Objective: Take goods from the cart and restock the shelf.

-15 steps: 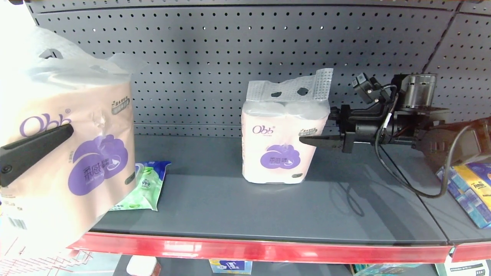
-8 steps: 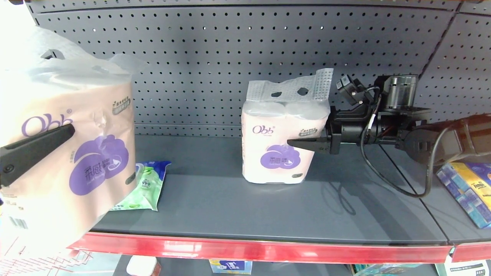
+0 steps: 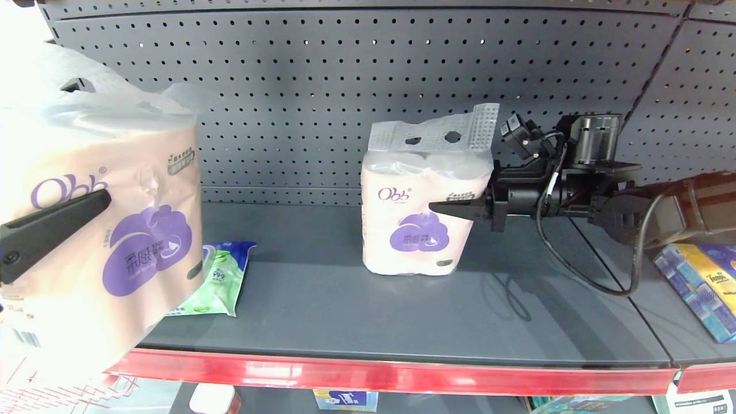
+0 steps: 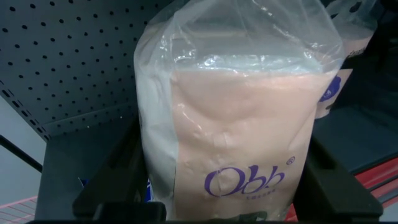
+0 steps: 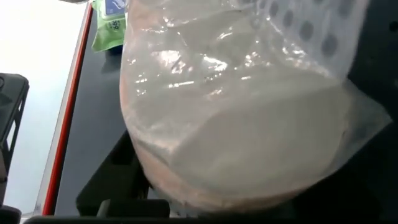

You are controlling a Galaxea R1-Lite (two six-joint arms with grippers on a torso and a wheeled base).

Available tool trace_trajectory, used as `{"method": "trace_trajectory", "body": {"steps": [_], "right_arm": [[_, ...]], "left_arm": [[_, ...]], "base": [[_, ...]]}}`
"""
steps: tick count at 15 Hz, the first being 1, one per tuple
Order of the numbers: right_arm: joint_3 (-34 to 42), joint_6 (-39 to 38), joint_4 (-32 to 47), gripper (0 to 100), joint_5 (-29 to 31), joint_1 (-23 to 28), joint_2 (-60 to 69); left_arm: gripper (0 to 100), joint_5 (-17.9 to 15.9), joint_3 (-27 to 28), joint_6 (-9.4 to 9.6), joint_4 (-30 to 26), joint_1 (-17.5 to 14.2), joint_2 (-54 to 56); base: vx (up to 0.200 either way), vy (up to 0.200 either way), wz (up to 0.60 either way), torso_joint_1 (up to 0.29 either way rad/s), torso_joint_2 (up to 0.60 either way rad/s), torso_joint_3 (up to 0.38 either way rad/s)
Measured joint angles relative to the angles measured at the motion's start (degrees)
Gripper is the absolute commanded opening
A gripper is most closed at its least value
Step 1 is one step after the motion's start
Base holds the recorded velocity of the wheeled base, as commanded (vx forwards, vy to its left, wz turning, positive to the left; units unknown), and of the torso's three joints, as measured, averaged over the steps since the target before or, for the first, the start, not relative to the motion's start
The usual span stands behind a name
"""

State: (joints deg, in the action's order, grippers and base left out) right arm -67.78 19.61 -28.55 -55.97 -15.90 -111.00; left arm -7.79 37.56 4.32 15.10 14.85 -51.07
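Observation:
A pink and purple toilet paper pack (image 3: 98, 230) hangs at the left, in front of the shelf, with my left gripper (image 3: 86, 192) shut on it; one black finger (image 3: 52, 230) lies across its front. The left wrist view has this pack (image 4: 242, 130) between both fingers. A second, matching pack (image 3: 422, 215) stands upright on the grey shelf (image 3: 356, 310). My right gripper (image 3: 443, 200) comes in from the right, shut on the pack, with one finger (image 3: 457, 208) across its front and the other hidden behind. In the right wrist view that pack (image 5: 236, 118) sits between the fingers.
A green wet-wipe pack (image 3: 221, 279) lies on the shelf just right of the held pack. A blue and yellow tissue pack (image 3: 698, 287) lies at the right end. A pegboard wall (image 3: 322, 86) backs the shelf, and a red strip (image 3: 391, 374) edges its front.
My right gripper has moved left and slightly up, further along the shelf pack, which has barely moved. The left gripper and its pack have barely moved.

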Motion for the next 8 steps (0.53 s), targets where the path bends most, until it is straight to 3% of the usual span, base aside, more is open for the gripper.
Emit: {"method": "trace_trajectory", "body": {"steps": [8], "right_arm": [[15.27,0.00,0.41,0,2.93,-1.96,11.00]], "left_arm": [[0,-0.20,-0.41,-0.24,-0.02,0.00,0.16]], "base": [[0.000,0.000,0.00,0.000,0.00,0.000]]}}
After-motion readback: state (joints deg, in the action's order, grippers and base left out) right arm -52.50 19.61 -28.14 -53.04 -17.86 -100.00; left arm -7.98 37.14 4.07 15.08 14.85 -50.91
